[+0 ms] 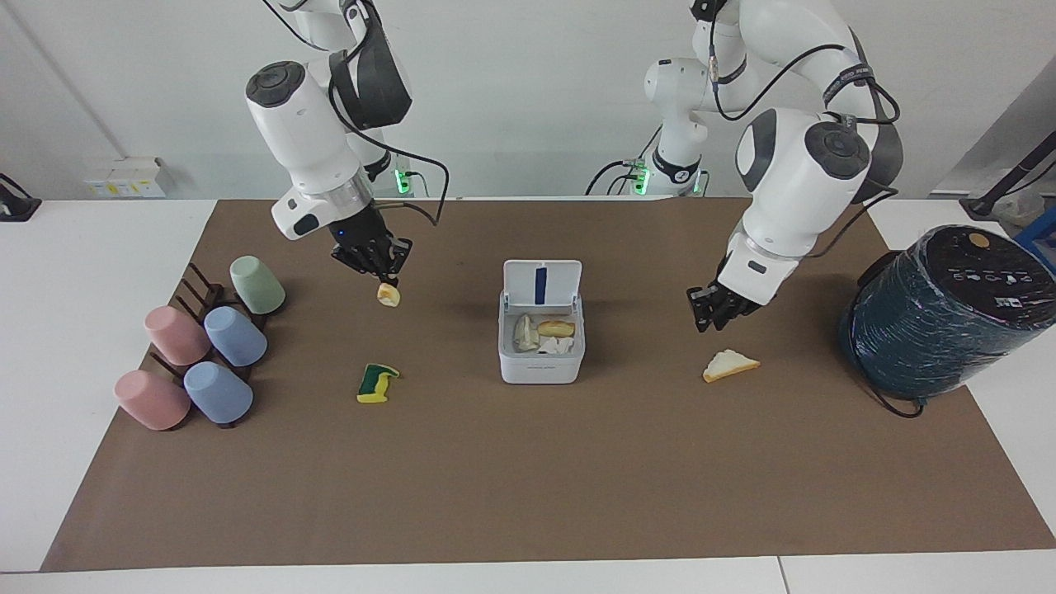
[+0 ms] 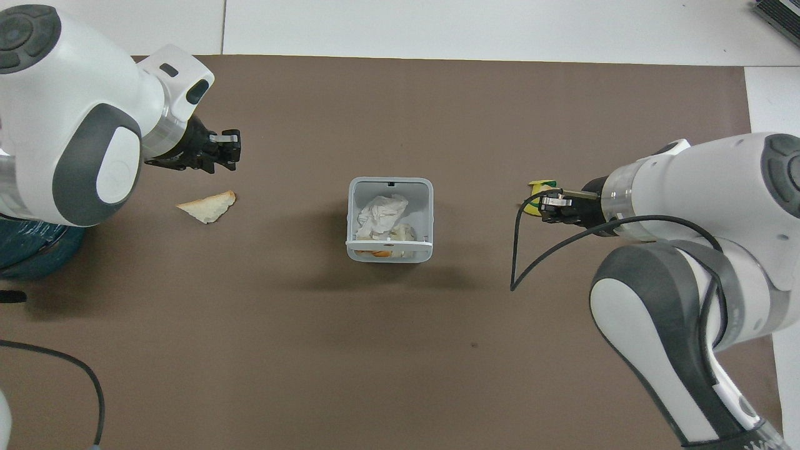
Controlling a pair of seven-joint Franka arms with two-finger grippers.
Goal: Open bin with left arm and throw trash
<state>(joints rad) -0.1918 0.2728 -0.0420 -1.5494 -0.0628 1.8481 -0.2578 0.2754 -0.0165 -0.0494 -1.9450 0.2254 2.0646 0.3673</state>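
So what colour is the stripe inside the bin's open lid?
Blue, on the white lid of the bin; clearest in the facing view.

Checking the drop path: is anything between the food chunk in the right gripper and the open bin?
Nothing visible. The right gripper holds the food chunk above bare mat; the bin stands open, lid up. The sponge piece lies off that line.
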